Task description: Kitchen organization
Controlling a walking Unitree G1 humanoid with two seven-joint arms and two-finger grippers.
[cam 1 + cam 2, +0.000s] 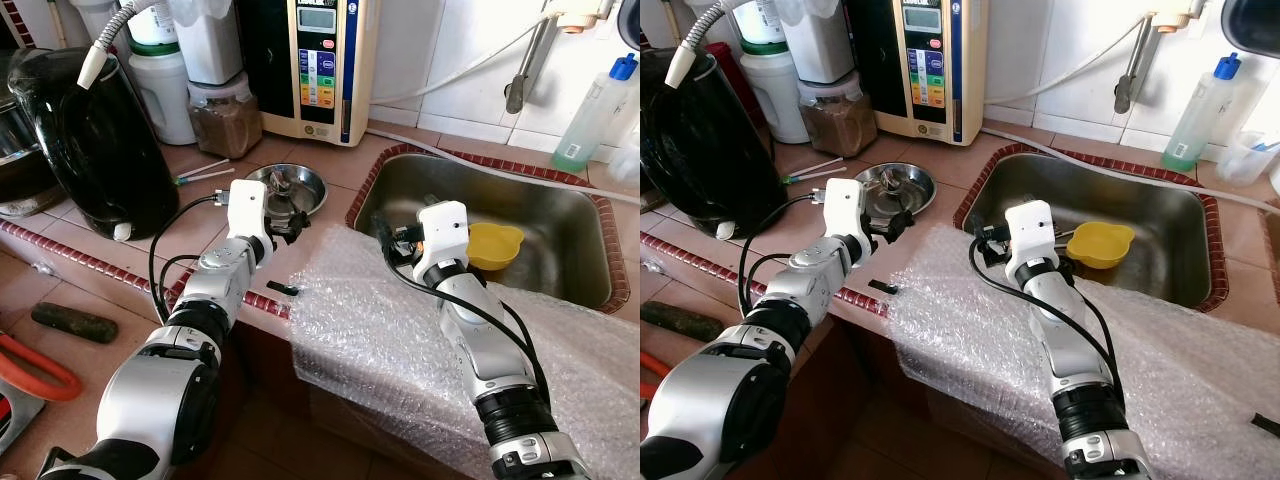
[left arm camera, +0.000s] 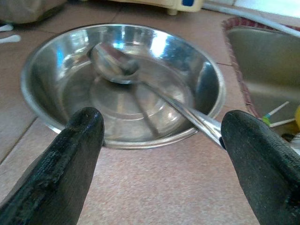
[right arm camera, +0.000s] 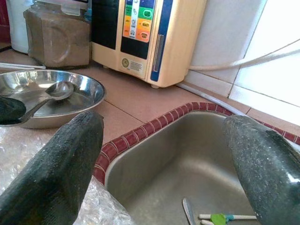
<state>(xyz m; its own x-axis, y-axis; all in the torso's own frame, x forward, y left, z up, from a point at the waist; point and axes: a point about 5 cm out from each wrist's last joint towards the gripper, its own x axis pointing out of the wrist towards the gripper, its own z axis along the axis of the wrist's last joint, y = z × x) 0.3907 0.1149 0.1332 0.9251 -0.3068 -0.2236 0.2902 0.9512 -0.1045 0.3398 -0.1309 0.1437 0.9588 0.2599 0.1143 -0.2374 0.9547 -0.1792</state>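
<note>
A shallow steel bowl [image 1: 287,187] sits on the tiled counter left of the sink, with a metal spoon [image 2: 112,65] lying in it. The spoon's handle sticks out over the rim toward one finger of my left gripper [image 2: 164,140]. That gripper [image 1: 290,225] is open, low over the counter just in front of the bowl, with nothing held. My right gripper [image 1: 385,235] hovers open at the near left corner of the steel sink [image 1: 580,215], also holding nothing. A yellow bowl [image 1: 495,245] lies in the sink.
Bubble wrap [image 1: 400,330] drapes over the counter's front edge under my right arm. A black kettle [image 1: 95,140] stands at the left; a water purifier [image 1: 320,65] and a jar of brown powder [image 1: 225,120] stand behind the bowl. A soap bottle [image 1: 590,115] stands behind the sink.
</note>
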